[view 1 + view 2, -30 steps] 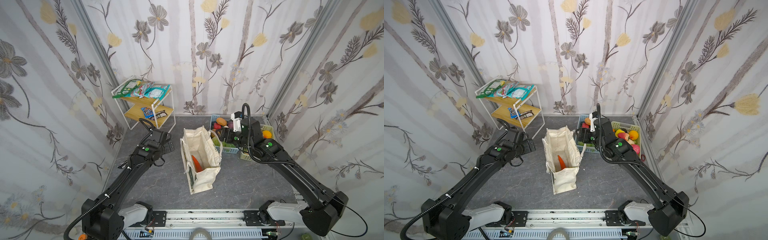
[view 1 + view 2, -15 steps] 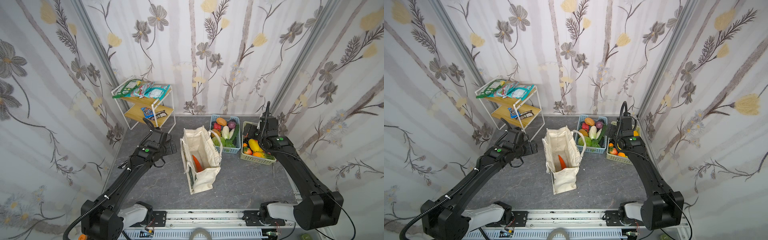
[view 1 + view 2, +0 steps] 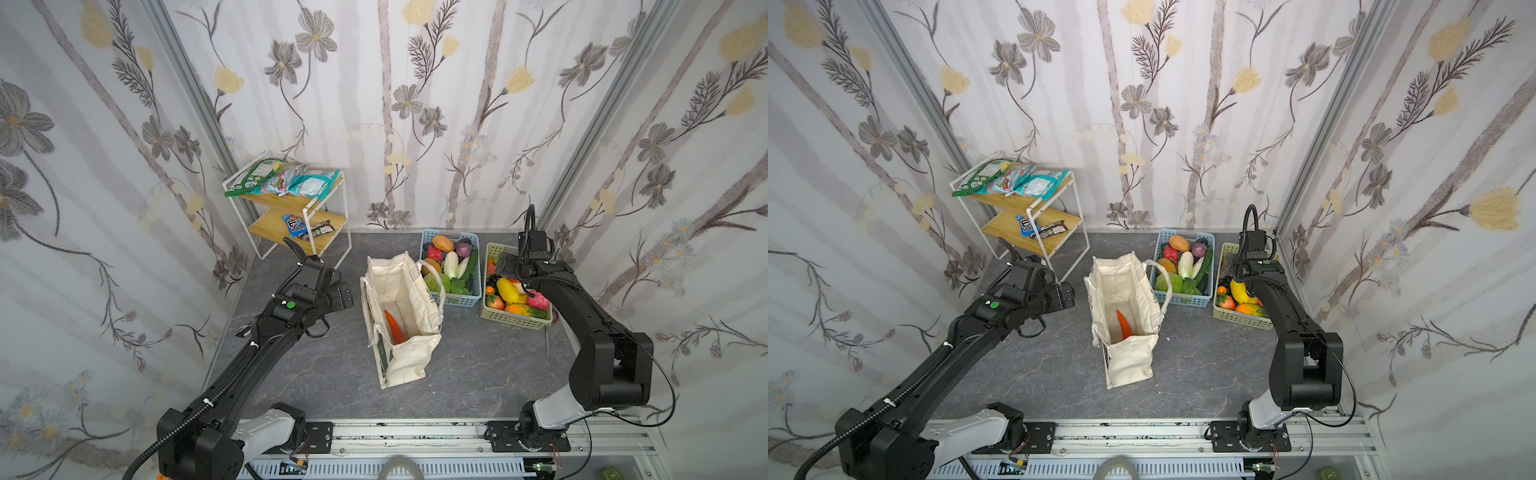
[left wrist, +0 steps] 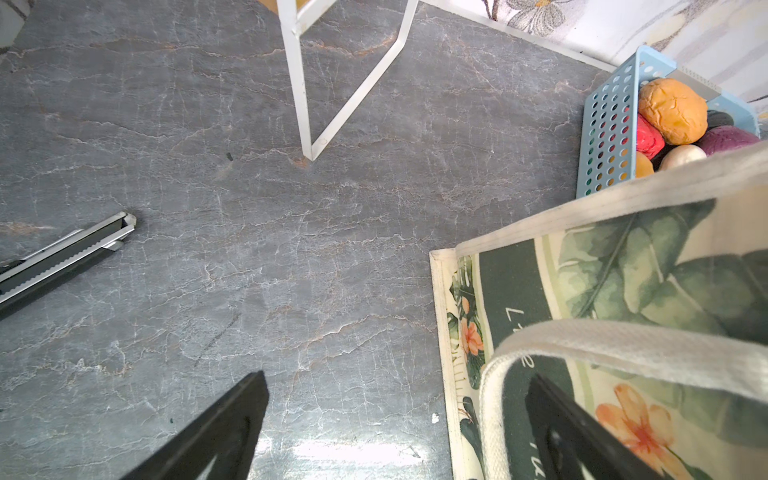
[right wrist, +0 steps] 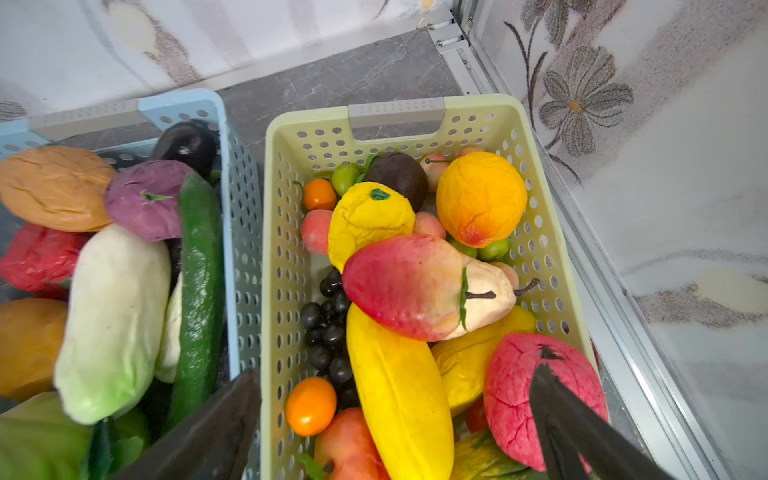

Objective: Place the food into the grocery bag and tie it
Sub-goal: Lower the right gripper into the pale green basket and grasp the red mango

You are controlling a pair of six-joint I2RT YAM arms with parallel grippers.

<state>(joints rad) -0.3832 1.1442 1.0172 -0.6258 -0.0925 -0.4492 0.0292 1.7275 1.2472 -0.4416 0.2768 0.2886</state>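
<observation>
The cream grocery bag (image 3: 409, 365) (image 3: 1129, 365) stands open mid-table with an orange carrot (image 3: 395, 328) (image 3: 1124, 323) inside. My left gripper (image 3: 343, 293) (image 4: 397, 378) is open beside the bag's left side (image 4: 623, 266); both fingers are clear of the strap handle (image 4: 623, 345). My right gripper (image 3: 505, 266) (image 5: 394, 374) hangs open over the pale green basket (image 5: 395, 110), above a long yellow fruit (image 5: 399, 395) and a pink-red fruit (image 5: 515, 386). Green and blue snack packets (image 3: 286, 180) lie on the rack's top shelf.
A blue basket (image 3: 457, 300) (image 5: 232, 166) of vegetables stands between the bag and the green basket (image 3: 513, 320). The white wire rack (image 3: 291, 216) stands at the back left, with its leg (image 4: 299, 83) near my left gripper. A utility knife (image 4: 66, 257) lies on the table.
My right arm has swung from beside the bag and blue basket to over the pale green basket, and its jaws have opened wider. The left arm has barely moved.
</observation>
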